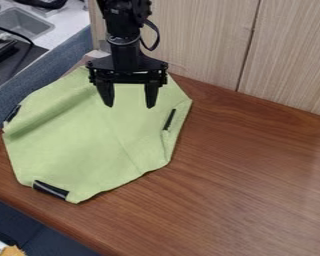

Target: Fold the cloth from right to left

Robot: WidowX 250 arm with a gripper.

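Grey first: see a sink (21,24) at the upper left, set into a pale worktop (64,21) beyond the table's left edge. Along that edge, find a blue-grey panel (52,62). At the left end of the wooden table (256,175), meet the green cloth (82,145), spread out mostly flat. Reaches close to the left edge and comes near the front one. Rises in a soft ridge on its left side. Bears a black strip (13,113) on the left rim and another black strip (50,190) toward the table's front edge.

Farther right, over the part of the cloth toward the table's back edge, find the black gripper (129,100). Hangs downward, released, fingers wide apart with nothing between. Cannot tell about contact with the cloth. Right of it, note a third black strip (169,120) beside a narrow flap turned in along the cloth's right side. Behind the table's back edge, see upright wood-grain panels (203,40).
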